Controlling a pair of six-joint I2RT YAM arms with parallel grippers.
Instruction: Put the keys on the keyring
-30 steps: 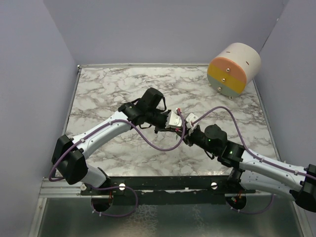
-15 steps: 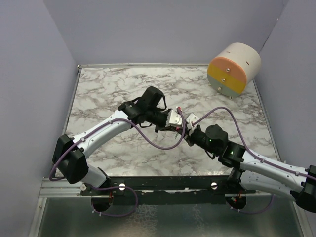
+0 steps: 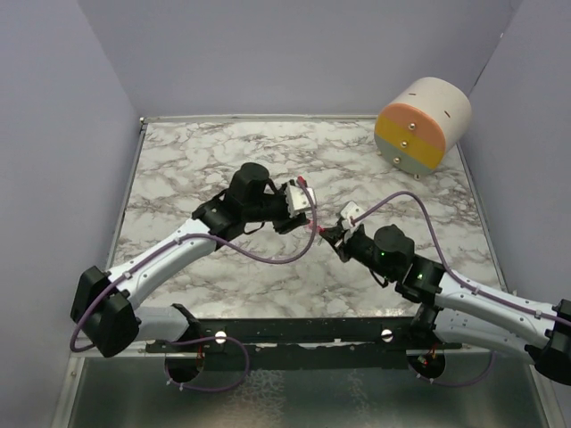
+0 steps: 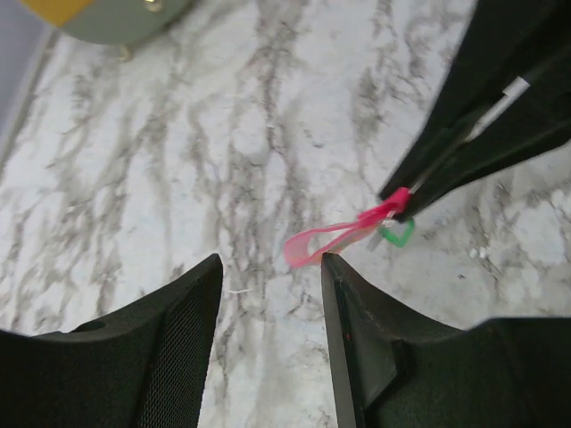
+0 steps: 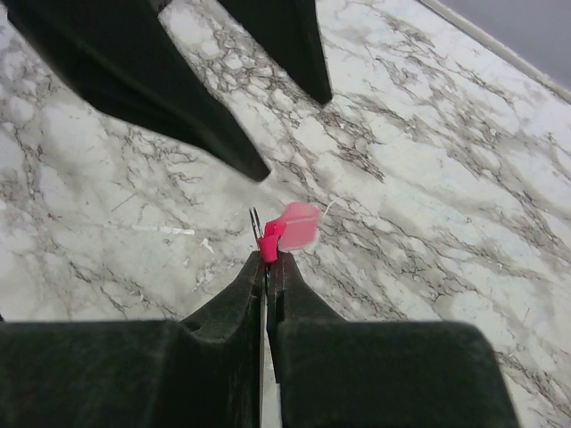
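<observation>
My right gripper (image 5: 270,259) is shut on the pink-red key (image 5: 270,242). The key's pale pink tag (image 5: 300,223) sticks out past the fingertips, and a thin dark wire, perhaps the keyring (image 5: 256,223), stands beside it. From the left wrist, the right gripper (image 4: 397,201) holds that key (image 4: 321,245) well above the marble, and a small green loop shows past the tips. My left gripper (image 4: 270,263) is open and holds nothing, a short way from the pink tag. From above, the left gripper (image 3: 294,221) faces the right gripper (image 3: 326,234) at mid-table.
A drum (image 3: 421,125) lies on its side at the back right, its face banded orange, yellow and green with small knobs. Its lower edge also shows from the left wrist (image 4: 107,13). Purple walls close the marble table (image 3: 196,152) on three sides.
My left gripper has opened and drawn back to the left, away from the right gripper. The right gripper has shut and keeps the pink-red key, hardly moving.
</observation>
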